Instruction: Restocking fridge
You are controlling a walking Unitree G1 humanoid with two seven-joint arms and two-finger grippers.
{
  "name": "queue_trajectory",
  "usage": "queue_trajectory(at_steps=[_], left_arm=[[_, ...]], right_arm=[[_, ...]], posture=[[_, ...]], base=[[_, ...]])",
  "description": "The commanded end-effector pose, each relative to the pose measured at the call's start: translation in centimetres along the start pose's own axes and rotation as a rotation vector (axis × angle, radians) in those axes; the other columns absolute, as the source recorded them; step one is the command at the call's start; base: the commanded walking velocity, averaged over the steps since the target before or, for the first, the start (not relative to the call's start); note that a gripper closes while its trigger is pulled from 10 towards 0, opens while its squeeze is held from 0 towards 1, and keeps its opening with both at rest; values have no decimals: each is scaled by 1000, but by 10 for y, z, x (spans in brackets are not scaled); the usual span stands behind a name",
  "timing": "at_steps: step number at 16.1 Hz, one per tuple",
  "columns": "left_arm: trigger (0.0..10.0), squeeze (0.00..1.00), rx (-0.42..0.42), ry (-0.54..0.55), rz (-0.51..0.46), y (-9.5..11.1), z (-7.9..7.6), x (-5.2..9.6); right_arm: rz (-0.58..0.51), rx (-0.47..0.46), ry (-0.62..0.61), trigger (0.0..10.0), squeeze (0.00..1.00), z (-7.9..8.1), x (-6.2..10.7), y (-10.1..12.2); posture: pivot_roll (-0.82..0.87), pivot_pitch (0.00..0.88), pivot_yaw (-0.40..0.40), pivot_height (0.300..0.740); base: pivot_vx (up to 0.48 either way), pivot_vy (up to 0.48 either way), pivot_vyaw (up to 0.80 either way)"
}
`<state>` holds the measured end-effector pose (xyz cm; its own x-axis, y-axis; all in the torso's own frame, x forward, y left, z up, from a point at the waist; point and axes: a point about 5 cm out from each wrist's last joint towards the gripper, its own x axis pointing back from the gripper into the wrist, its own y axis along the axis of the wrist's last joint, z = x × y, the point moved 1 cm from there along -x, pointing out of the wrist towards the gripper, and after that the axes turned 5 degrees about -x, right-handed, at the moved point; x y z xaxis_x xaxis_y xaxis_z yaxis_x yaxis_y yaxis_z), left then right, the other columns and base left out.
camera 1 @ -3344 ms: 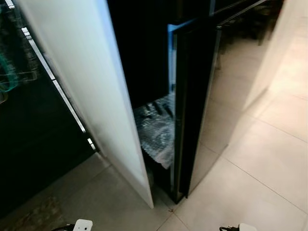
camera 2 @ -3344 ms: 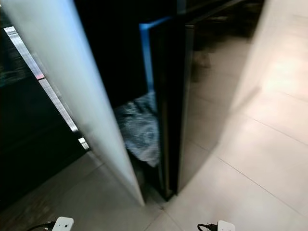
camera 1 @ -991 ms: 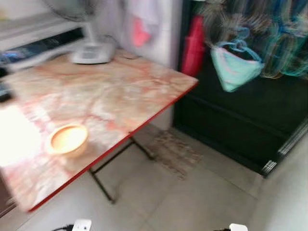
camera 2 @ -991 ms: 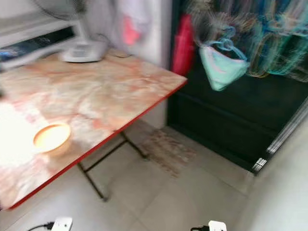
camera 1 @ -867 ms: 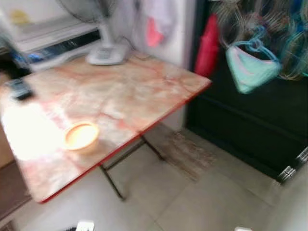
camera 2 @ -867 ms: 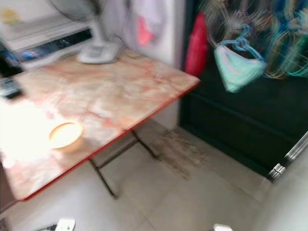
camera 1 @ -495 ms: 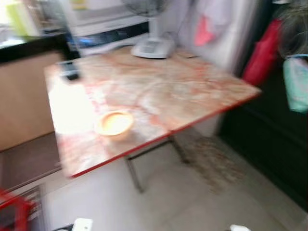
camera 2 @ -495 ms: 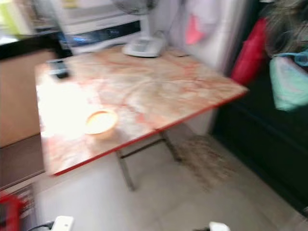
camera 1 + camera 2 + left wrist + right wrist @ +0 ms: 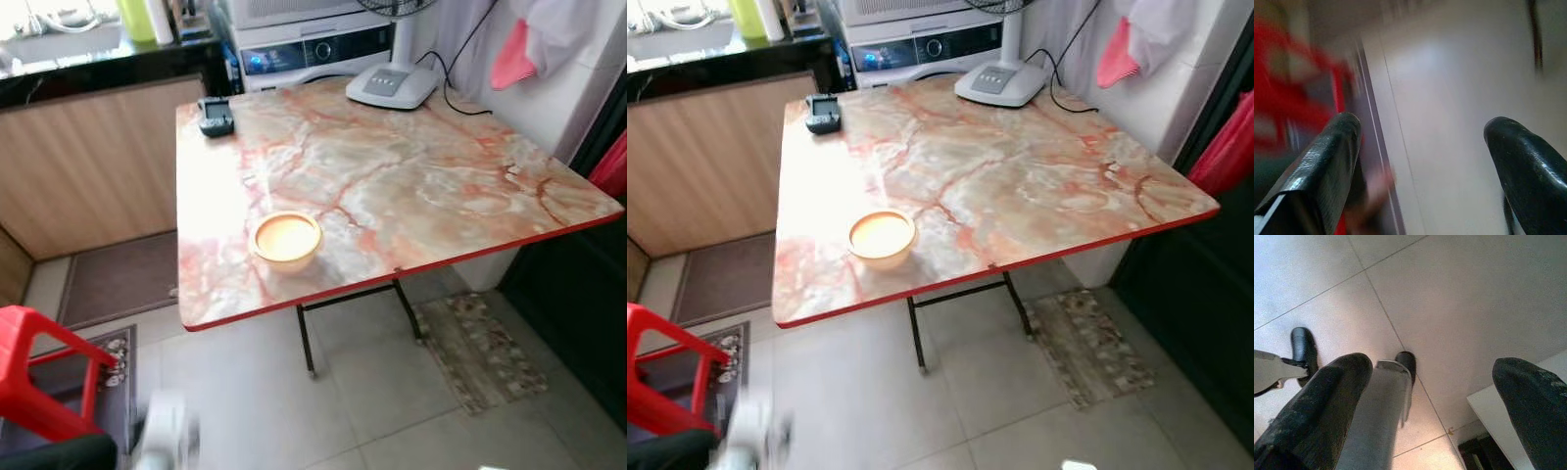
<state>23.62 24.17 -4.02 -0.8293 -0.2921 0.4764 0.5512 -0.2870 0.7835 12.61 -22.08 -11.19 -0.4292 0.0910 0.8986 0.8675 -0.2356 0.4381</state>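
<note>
On the marble table [image 9: 411, 186] ahead I see a small bowl [image 9: 285, 240] – contents unclear – well away from both grippers; left gripper [image 9: 1420, 147] and right gripper [image 9: 1432, 391] hang spread apart, empty, over floor tiles.

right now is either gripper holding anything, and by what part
Nothing is held. The left gripper and right gripper both hang open over the tiled floor, fingers apart and empty.
</note>
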Motion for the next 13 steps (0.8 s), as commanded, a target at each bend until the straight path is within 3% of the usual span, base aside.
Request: queue_trajectory(at_steps=[1,4,6,8,10,11,12,13], left_arm=[[10000,0,-17,71,-66,6,12,0],[10000,0,-9,169,-218,24,28,4],[10000,0,-7,164,-229,17,25,12],[10000,0,-41,186,-302,14,23,28],[10000,0,-80,247,-462,33,26,47],[10000,0,-78,279,-493,39,30,51],[10000,0,-82,326,-562,55,36,56],[10000,0,-137,357,-709,92,44,63]], right_arm=[[2,-2,13,10000,0,4,0,0],[15,23,17,10000,0,2,0,-4],[19,30,20,10000,0,2,0,-5],[21,39,22,10000,0,2,1,-6],[21,51,22,10000,0,1,1,-6],[21,52,21,10000,0,1,1,-5],[21,57,21,10000,0,1,1,-5],[20,62,22,10000,0,1,1,-4]], posture=[[54,46,20,740],[66,37,19,740],[64,33,22,740],[58,27,23,740],[65,23,19,740],[68,22,18,740],[77,19,15,740],[75,12,16,740]], base=[[0,0,0],[0,0,0],[0,0,0],[0,0,0],[0,0,0],[0,0,0],[0,0,0],[0,0,0]])
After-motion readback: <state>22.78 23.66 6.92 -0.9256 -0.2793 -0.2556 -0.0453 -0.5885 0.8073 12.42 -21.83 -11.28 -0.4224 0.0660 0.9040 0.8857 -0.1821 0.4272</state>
